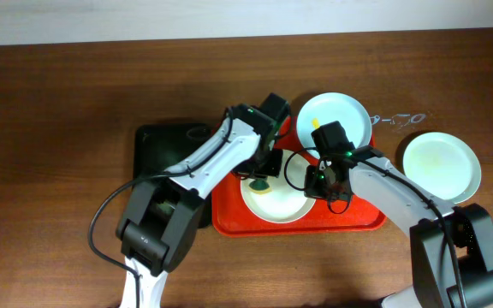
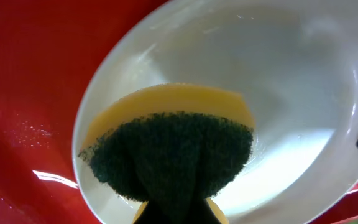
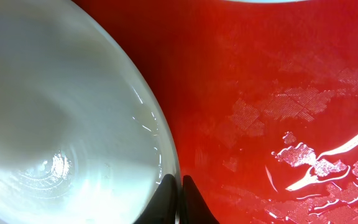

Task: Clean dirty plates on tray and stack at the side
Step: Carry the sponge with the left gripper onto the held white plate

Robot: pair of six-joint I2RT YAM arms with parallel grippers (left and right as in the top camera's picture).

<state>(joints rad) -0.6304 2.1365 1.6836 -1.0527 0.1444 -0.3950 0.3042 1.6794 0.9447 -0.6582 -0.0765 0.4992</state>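
While left tool [image 1: 264, 173] pinches sponge [image 2: 173, 149] onto tray's [image 3: 278, 74] plate [image 2: 291, 93], right tool [image 3: 179, 199] pinching its rim, another plate [image 1: 441, 165] lies aside.

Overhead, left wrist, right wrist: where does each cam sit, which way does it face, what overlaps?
Overhead: above the table, facing straight down; red tray, plate being wiped, two other plates, left arm, right arm, left hand, right hand.
Left wrist: on the left arm, looking down its hand at the sponge pressed on that plate; its fingers barely show.
Right wrist: on the right arm, looking down at that plate's rim pinched between its fingertips.
Shared: both wrist views show the same plate and tray.
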